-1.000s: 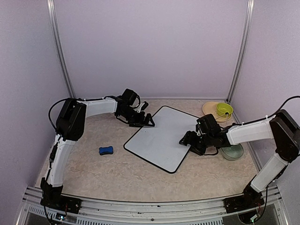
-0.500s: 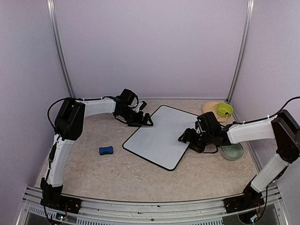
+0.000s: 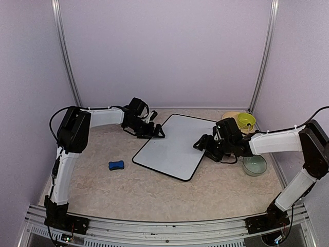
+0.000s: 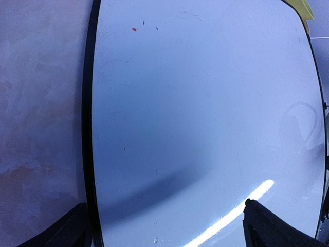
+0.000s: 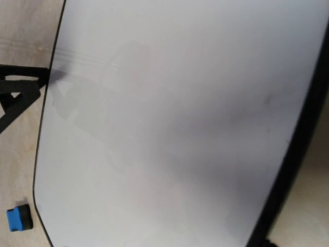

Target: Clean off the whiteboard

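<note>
The board [image 3: 167, 146] is tilting up at its right edge in the middle of the surface [image 3: 128, 195], turned at an angle so that one corner is pointing far and another near. Its white face is looking almost clean; a tiny red speck [image 4: 134, 29] is showing near one edge in the left wrist view. The left fingers [image 4: 69, 232] are standing wide apart at the board's far-left edge, one over the bare surface just outside the black frame and the other over the white face. The right fingers [image 3: 201, 145] are standing apart, raised off the surface, at the board's right edge; the right wrist view is showing mostly the board. A blue eraser [image 3: 116, 165] is lying on the surface to the left of the board, well apart from it. At the far right a green bowl [image 3: 246, 120] is resting on a tan plate [image 3: 230, 117], and a pale dish [image 3: 255, 165] is sitting nearer, beside the right arm.
</note>
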You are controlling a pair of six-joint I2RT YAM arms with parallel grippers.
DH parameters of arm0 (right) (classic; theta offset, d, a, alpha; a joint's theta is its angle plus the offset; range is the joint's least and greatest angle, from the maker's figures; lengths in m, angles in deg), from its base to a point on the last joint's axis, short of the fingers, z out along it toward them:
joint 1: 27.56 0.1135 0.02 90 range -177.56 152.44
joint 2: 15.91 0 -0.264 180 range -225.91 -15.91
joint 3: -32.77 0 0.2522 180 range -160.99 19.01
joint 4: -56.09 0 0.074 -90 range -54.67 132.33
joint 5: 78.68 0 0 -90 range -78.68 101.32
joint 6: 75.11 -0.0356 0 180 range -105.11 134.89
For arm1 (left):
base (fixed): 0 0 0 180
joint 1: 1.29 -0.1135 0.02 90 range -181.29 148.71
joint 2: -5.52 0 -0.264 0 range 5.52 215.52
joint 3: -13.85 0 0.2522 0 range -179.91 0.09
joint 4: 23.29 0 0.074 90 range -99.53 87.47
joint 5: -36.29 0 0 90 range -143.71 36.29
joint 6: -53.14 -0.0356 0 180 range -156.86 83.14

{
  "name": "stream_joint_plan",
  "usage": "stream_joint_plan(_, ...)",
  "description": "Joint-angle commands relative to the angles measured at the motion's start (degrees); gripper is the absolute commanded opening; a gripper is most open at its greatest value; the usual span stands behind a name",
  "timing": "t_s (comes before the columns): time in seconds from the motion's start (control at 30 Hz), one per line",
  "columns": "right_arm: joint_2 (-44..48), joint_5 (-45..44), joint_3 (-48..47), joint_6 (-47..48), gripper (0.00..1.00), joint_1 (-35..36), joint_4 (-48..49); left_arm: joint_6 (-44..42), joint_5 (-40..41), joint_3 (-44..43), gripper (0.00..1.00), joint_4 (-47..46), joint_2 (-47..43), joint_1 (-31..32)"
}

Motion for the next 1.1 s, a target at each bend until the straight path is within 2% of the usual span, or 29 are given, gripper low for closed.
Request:
stream_joint_plan(0.0,2.67,7.96,-6.05,1.36,0.75,1.54,19.9,2.82,-15.84,2.62,0.99,3.68,0.21,6.1)
stream_joint_plan(0.73,12.08,4.59,2.2,2.61,0.76,1.03,15.87,10.51,-18.81,1.81,0.99,-5.23,1.08,12.23)
stream_joint_plan(1.07,10.45,6.02,3.19,2.09,0.76,0.84,19.52,13.36,-19.35,2.68,0.99,-8.46,0.37,13.87)
